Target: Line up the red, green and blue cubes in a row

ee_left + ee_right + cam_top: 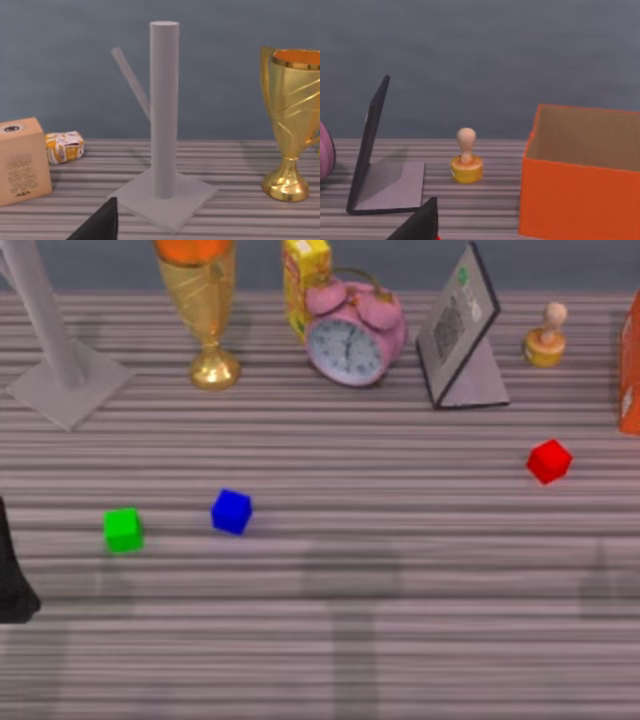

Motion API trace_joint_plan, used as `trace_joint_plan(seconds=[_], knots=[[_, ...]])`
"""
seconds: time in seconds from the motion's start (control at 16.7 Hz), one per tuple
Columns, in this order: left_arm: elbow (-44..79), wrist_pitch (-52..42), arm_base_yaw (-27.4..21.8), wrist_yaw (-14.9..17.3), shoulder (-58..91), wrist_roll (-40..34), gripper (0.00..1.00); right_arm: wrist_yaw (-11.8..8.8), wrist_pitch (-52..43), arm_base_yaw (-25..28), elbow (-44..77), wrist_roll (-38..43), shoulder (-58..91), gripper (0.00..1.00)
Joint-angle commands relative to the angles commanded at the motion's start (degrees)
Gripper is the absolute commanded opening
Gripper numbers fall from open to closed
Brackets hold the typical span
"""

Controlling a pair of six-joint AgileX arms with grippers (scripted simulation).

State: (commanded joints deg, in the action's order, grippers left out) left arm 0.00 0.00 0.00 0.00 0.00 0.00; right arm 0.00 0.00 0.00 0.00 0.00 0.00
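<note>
The red cube [549, 461] rests on the right side of the table. On the left side lie the green cube [123, 530] and, just right of it, the blue cube [231, 511]. All three sit apart. My left gripper [14, 585] shows as a dark shape at the table's left edge, left of the green cube; one dark finger [102, 226] shows in its wrist view, off to one side, nothing held. My right gripper is outside the top view; its finger [422, 223] shows in the right wrist view, beside a red sliver of the red cube [438, 238].
Along the back stand a grey post on a square base [62, 370], a gold trophy [205, 310], a yellow carton [303, 280], a pink alarm clock [352, 335], a tilted sign stand [462, 335], a small wooden stamp [546, 340] and a tall orange box [630, 370].
</note>
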Motion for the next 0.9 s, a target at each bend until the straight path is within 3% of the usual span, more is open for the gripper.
trace_joint_plan(seconds=[0.42, 0.9], knots=[[0.0, 0.0, 0.0, 0.0, 0.0, 0.0, 1.0, -0.2, -5.7, 1.1, 8.8, -1.6, 8.9, 1.0], [0.0, 0.0, 0.0, 0.0, 0.0, 0.0, 1.0, 0.1, -28.8, 4.1, 46.9, -8.0, 53.0, 1.0]])
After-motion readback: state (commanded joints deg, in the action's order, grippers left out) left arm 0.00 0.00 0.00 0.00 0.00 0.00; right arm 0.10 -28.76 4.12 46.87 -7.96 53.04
